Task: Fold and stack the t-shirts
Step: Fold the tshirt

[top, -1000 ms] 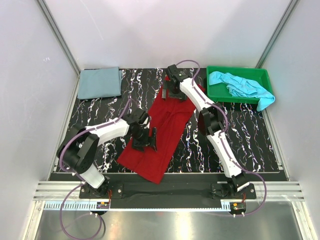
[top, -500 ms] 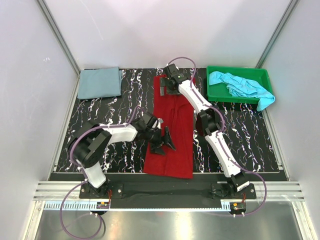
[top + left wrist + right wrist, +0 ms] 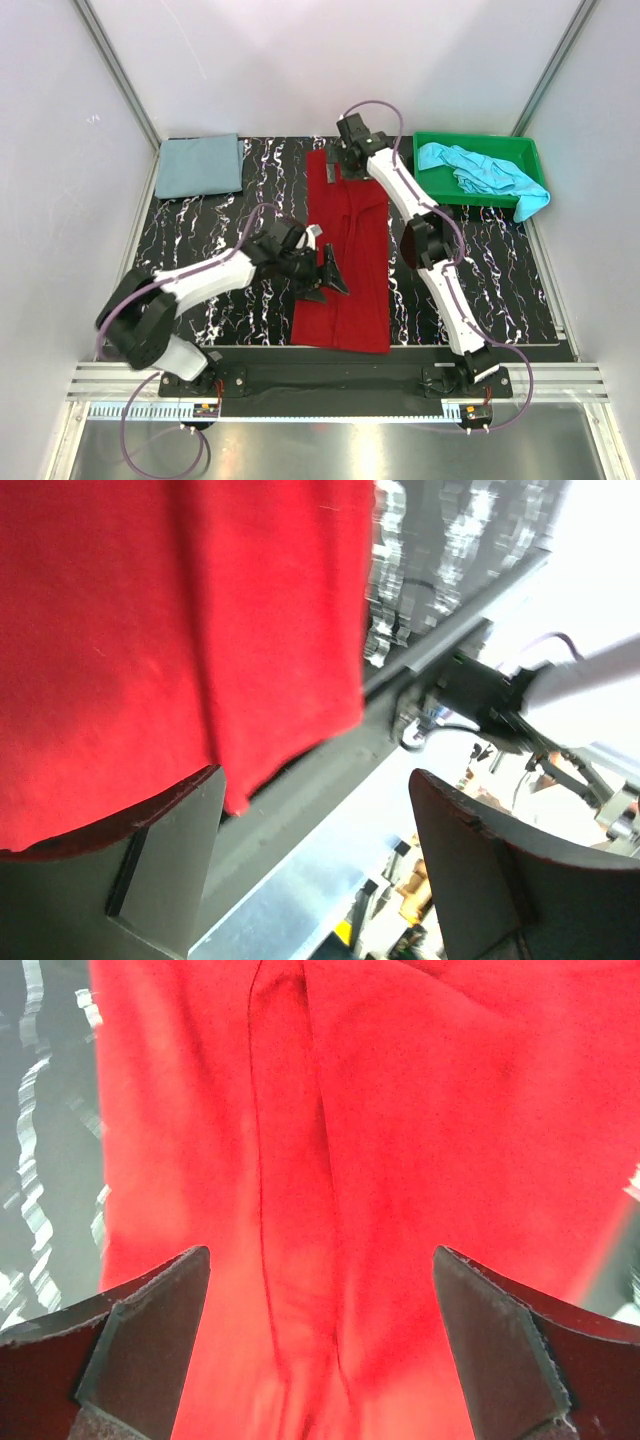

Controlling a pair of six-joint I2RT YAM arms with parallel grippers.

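Red t-shirt (image 3: pixel 350 290) straighter; three t-shirts (image 3: pixel 200 165), one tray (image 3: pixel 460 197).

No readable text, labels or signs anywhere.

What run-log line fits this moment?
red shirt spread mid-table | left gripper open over it | right gripper open at far end | grey-blue shirt folded | turquoise shirt in tray

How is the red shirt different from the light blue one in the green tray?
The red t-shirt is deep red; the turquoise t-shirt is light blue-green. The red t-shirt lies flat in a long strip on the table; the turquoise t-shirt sits crumpled in the green tray, with one end hanging over its rim. Both are plain cloth with no print.
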